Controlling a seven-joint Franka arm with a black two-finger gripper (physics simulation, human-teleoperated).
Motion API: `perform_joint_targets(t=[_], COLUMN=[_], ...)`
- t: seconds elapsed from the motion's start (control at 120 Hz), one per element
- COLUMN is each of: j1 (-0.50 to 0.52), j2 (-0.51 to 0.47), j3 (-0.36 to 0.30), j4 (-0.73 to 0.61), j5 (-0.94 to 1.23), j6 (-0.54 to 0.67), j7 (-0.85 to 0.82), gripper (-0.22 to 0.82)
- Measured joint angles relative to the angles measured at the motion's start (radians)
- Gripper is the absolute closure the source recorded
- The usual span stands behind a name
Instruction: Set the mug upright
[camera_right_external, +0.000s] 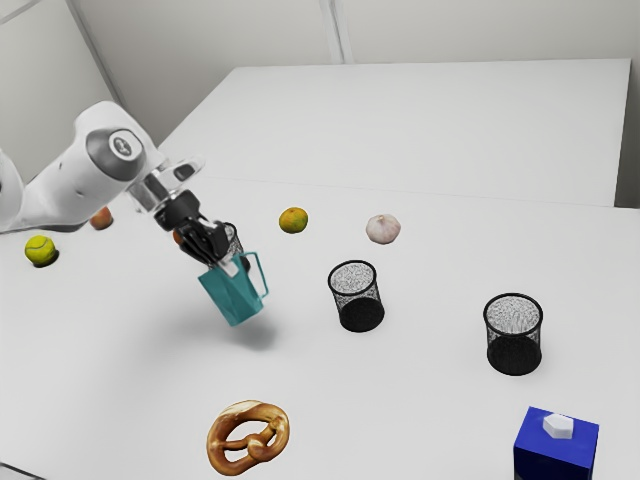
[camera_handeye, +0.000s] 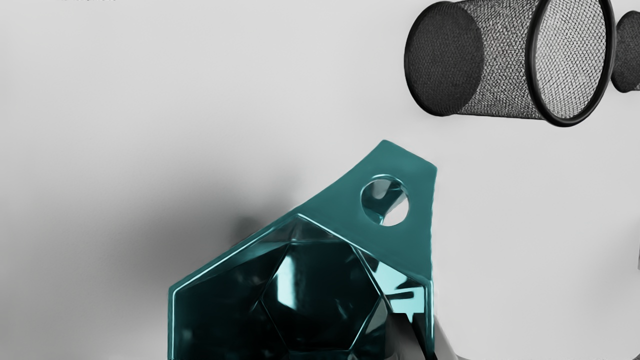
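Observation:
The teal mug (camera_right_external: 230, 295) hangs tilted above the table in the exterior view, its shadow on the tabletop below and its handle toward the exterior view's right. My gripper (camera_right_external: 232, 266) is shut on its upper wall near the rim. Looking from the hand, I see into the open mouth of the mug (camera_handeye: 320, 295), with its pierced handle at one corner. The gripper (camera_handeye: 432, 336) has one finger inside the mug and the other outside, with the wall pinched between them.
Black mesh cups stand at the middle (camera_right_external: 356, 297), toward the exterior view's right (camera_right_external: 513, 335) and behind the gripper (camera_right_external: 233, 240). Around them lie a pretzel (camera_right_external: 247, 438), garlic (camera_right_external: 383, 229), an orange-green fruit (camera_right_external: 293, 220), a tennis ball (camera_right_external: 41, 250) and a blue box (camera_right_external: 556, 446).

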Motion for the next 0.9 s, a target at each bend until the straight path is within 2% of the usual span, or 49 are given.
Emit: perform_joint_targets(t=[0.158, 0.35, 0.533, 0.775, 0.8, 0.9], j1=[-0.029, -0.023, -0.011, 0.006, 0.007, 0.005], j2=[0.000, -0.007, -0.036, -0.055, -0.056, -0.064], j3=[-0.061, -0.093, -0.106, -0.137, -0.141, -0.149], j4=[-0.009, -0.066, -0.147, -0.246, -0.249, -0.252], j5=[0.189, 0.304, 0.345, 0.348, 0.348, 0.346], j6=[0.104, 0.256, 0.392, 0.504, 0.510, 0.525], j7=[-0.074, -0.150, -0.203, -0.261, -0.265, -0.281], gripper=[0.79, 0.79, 0.79, 0.79, 0.76, 0.53])
